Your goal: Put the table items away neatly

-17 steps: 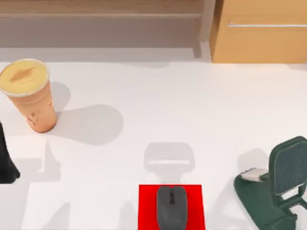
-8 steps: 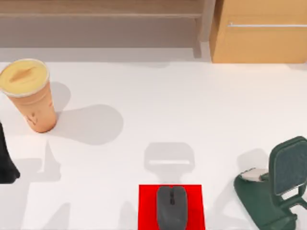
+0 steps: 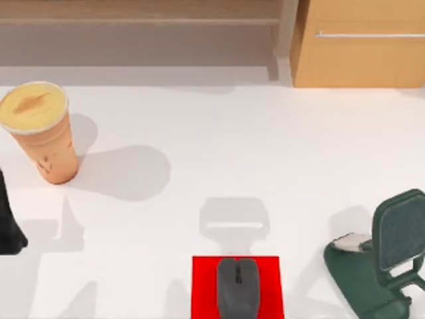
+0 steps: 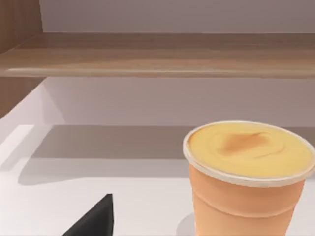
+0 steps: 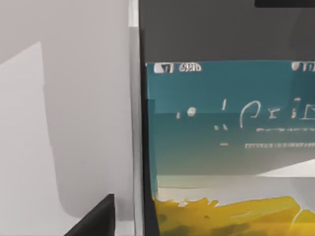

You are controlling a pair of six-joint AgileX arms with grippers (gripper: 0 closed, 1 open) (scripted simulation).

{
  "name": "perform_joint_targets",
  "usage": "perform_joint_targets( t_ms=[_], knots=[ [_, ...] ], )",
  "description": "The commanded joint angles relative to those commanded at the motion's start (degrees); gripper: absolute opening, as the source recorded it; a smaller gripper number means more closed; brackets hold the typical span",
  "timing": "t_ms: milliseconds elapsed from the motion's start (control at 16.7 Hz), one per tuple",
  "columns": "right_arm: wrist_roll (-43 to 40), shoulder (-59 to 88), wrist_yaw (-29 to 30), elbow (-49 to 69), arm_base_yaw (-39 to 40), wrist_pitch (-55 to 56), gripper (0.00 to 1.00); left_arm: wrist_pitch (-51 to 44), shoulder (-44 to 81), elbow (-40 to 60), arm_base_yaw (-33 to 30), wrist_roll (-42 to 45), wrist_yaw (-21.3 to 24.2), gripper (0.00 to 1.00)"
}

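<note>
An orange paper cup [image 3: 41, 129] with a yellow lid stands upright at the table's [image 3: 265, 146] left. My left gripper [image 3: 6, 229] is at the left edge, just in front of the cup and apart from it. The left wrist view looks across at the cup [image 4: 248, 177] from close by. The dark grey mouse [image 3: 238, 287] lies on a red mat [image 3: 202, 289] at the front middle. The smartphone's teal and yellow screen [image 5: 226, 147] is very close in the right wrist view, with a dark corner of my right gripper [image 5: 96, 221] beside its edge.
A dark green phone stand [image 3: 382, 266] sits at the front right, with a small pale piece [image 3: 348, 242] at its base. A wooden shelf [image 3: 139, 20] and cabinet [image 3: 358, 50] run along the back edge. The shelf board [image 4: 147, 54] lies behind the cup.
</note>
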Motion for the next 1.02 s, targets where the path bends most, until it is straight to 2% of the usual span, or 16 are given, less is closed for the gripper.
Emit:
perform_joint_targets(
  t_ms=[60,840,1020],
  knots=[
    [0.0,0.0,0.0,0.0,0.0,0.0,1.0,0.0,0.0,0.0,0.0,0.0,0.0,1.0],
    [0.0,0.0,0.0,0.0,0.0,0.0,0.02,0.0,0.0,0.0,0.0,0.0,0.0,1.0],
    [0.0,0.0,0.0,0.0,0.0,0.0,0.0,0.0,0.0,0.0,0.0,0.0,0.0,1.0]
  ],
)
